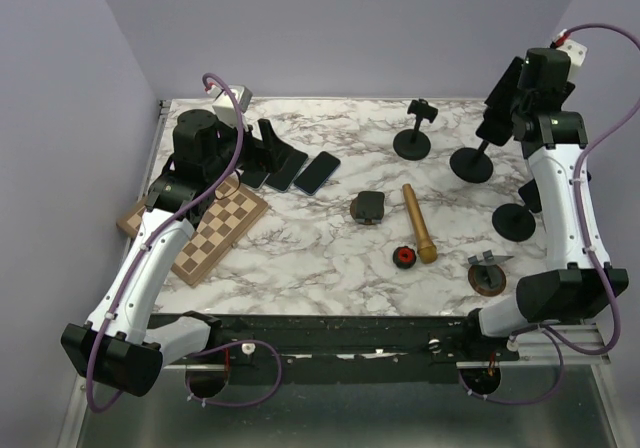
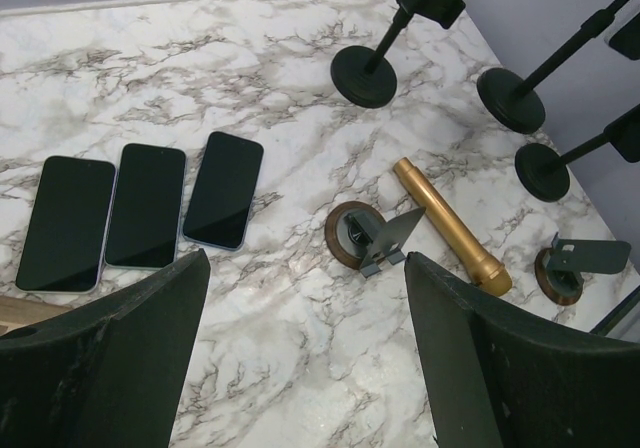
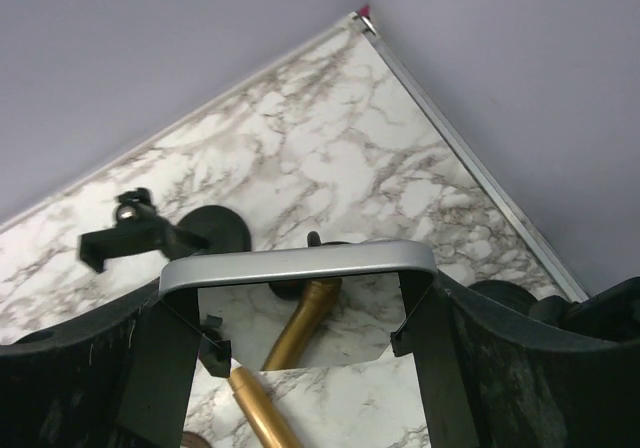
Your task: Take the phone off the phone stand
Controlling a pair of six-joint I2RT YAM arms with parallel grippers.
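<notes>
A phone with a silver edge [image 3: 300,260] and a mirror-like screen sits between my right gripper's [image 3: 300,318] fingers [image 3: 440,368], which are shut on its sides. Small black clamp tabs show at its lower corners. In the top view, my right gripper [image 1: 503,108] holds the phone [image 1: 494,120] high at the back right, above a black phone stand with a round base [image 1: 472,164]. My left gripper [image 2: 305,358] is open and empty over bare marble, at the back left in the top view [image 1: 268,148].
Three dark phones [image 2: 147,206] lie flat side by side at the left. A gold cylinder [image 1: 419,224], two small round wooden stands [image 1: 368,208] [image 1: 487,276], an empty clamp stand [image 1: 412,143], another black stand base [image 1: 513,223] and a chessboard [image 1: 205,230] are on the table.
</notes>
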